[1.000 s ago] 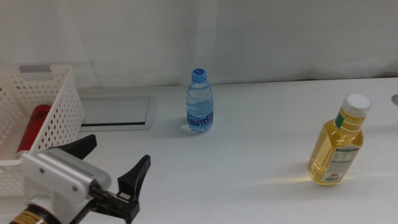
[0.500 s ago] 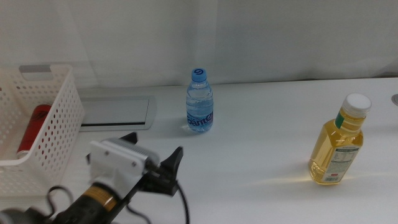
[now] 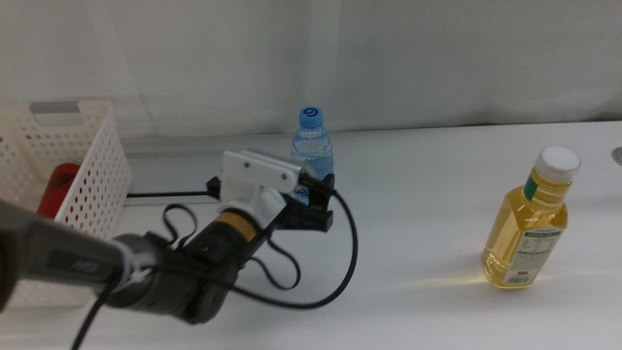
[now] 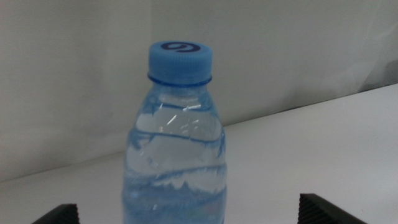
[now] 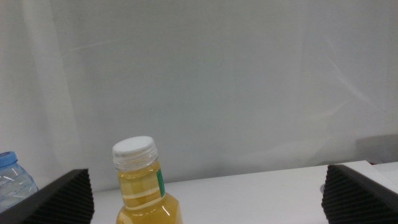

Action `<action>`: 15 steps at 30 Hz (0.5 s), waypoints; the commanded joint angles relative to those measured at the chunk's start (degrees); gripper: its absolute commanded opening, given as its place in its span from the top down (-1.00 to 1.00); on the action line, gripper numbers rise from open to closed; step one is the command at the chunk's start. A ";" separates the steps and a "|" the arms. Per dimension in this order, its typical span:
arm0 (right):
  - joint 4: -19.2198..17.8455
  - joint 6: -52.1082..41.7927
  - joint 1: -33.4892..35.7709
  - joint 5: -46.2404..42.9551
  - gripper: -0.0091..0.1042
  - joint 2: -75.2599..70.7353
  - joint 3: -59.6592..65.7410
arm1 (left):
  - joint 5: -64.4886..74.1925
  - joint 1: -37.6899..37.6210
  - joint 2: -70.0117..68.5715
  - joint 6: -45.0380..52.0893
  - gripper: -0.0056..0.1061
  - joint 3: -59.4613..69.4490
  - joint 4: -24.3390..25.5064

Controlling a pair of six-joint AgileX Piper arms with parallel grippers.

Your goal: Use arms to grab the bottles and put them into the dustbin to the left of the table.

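We count two bottles standing on one table [image 3: 418,243]: one water bottle [image 3: 312,146] and one yellow-liquid bottle [image 3: 527,233]. One dustbin [image 3: 87,170] holds what looks like one red can [image 3: 58,190], though holes hide most.

The left arm [image 3: 146,272] is dark grey, with a gold wrist ring, white boxy housing, looping black cables and black fingers [image 3: 313,220].

A white curtain [image 3: 389,58] is hung across the whole background, and soft vertical folds can be seen in it. It is met by the far edge of the table [image 3: 408,243]. A small dark rounded object [image 3: 618,154] is cut off by the right edge of the middle view; it cannot be identified.
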 commanded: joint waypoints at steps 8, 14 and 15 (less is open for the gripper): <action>-0.09 -0.41 -0.36 -0.04 -0.98 -1.77 2.33 | 1.79 -0.31 9.77 -2.59 -0.73 -11.53 -0.27; -0.09 -0.41 -0.36 -0.04 -0.98 -1.77 2.33 | 1.79 0.18 13.91 -3.00 -0.73 -15.95 -3.80; -0.09 -0.41 -0.36 -0.04 -0.98 -1.77 2.33 | 1.88 0.21 14.46 -3.00 -0.73 -16.64 -5.15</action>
